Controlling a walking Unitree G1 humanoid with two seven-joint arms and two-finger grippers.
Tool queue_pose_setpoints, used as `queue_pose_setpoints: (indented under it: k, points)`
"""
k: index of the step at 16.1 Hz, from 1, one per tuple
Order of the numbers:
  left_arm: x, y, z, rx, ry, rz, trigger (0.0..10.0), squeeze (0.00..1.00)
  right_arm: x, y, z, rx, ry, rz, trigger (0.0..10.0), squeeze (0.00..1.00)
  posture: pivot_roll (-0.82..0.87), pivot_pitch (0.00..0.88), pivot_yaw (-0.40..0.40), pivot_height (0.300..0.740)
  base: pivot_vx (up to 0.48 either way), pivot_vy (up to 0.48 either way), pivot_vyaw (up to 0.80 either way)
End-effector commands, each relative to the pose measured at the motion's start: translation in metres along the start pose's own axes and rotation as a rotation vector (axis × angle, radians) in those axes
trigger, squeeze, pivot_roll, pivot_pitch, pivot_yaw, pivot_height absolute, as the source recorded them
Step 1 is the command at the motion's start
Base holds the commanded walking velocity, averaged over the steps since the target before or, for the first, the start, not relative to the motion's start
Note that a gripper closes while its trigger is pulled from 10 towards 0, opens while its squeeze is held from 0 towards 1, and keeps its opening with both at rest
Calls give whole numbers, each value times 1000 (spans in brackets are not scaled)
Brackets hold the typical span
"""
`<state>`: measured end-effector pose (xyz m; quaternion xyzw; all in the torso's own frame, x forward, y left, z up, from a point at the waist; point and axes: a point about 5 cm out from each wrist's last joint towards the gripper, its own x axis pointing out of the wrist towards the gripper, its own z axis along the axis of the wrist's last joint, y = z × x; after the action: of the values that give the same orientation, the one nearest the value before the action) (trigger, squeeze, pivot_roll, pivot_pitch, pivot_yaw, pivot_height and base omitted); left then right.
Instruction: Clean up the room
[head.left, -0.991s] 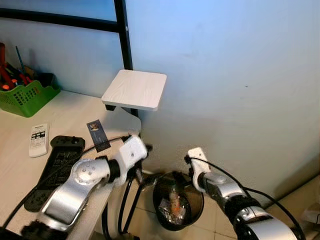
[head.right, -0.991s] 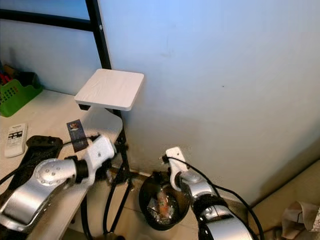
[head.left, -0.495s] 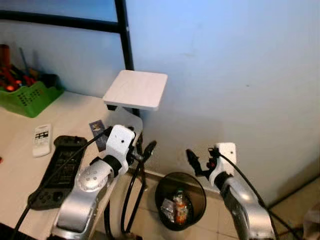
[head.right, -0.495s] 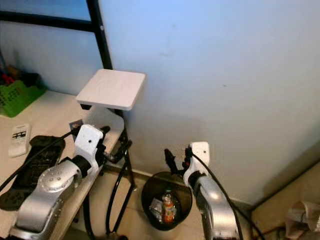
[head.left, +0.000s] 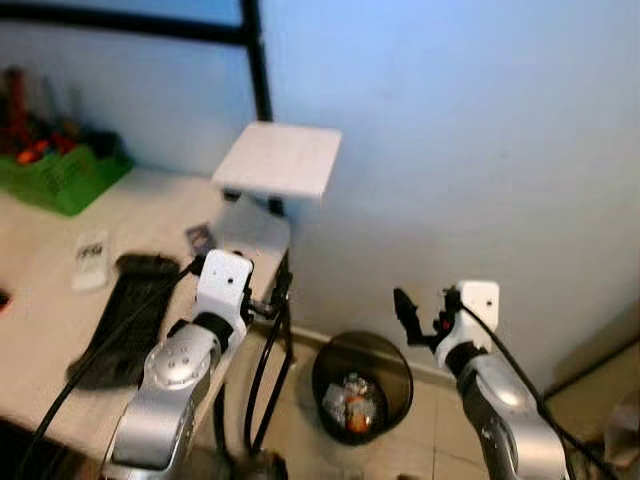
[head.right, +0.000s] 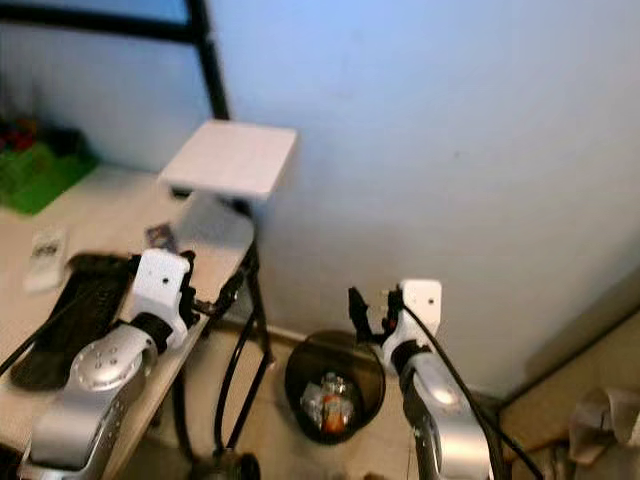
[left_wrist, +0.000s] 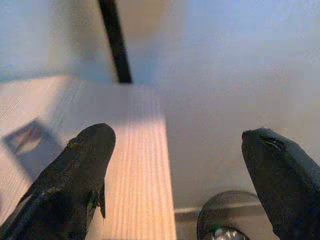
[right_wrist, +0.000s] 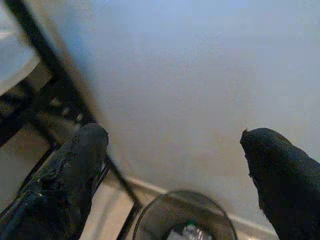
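A round black waste bin (head.left: 385, 360) stands on the floor by the wall, with a bottle and wrappers (head.left: 352, 395) inside. My right gripper (head.left: 420, 312) hovers above the bin's right rim, open and empty; its wrist view has the bin's rim (right_wrist: 186, 220) low between the fingers. My left gripper (head.left: 278, 292) is at the desk's right end, left of the bin, open with nothing in it. In the left wrist view the desk edge (left_wrist: 145, 165) and the bin (left_wrist: 222, 220) lie ahead of the fingers.
The pale desk (head.left: 50, 300) on my left carries a green basket (head.left: 62, 172), a white remote (head.left: 91, 258), a black pad (head.left: 125, 325) and a small card (head.left: 199, 238). A white square shelf (head.left: 280, 160) juts from a black post. Cables (head.left: 262, 370) hang beside the desk's leg.
Both arms have moved: the right gripper lifted from low over the bin to above its rim, and the left wrist turned upward. The camera has shifted and the picture is blurred.
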<state>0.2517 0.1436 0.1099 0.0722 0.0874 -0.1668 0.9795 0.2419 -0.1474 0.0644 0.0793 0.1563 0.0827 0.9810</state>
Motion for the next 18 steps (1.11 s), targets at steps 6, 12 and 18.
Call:
queue_pose_setpoints:
  k: [6,12,18]
  points:
    - [-2,5,-4,17,17,25,10000,0,-5,0,5,-3,-14,-33,10000,0,-32,0,41,740,-117,0,0]
    - [0,6,4,35,-21,15,10000,0,-6,-3,9,18,-38,-67,10000,0,-32,0,40,740,0,0,-542]
    - [2,3,8,-75,-55,81,10000,0,-4,-9,20,28,-114,-174,10000,0,-41,0,51,740,0,0,-796]
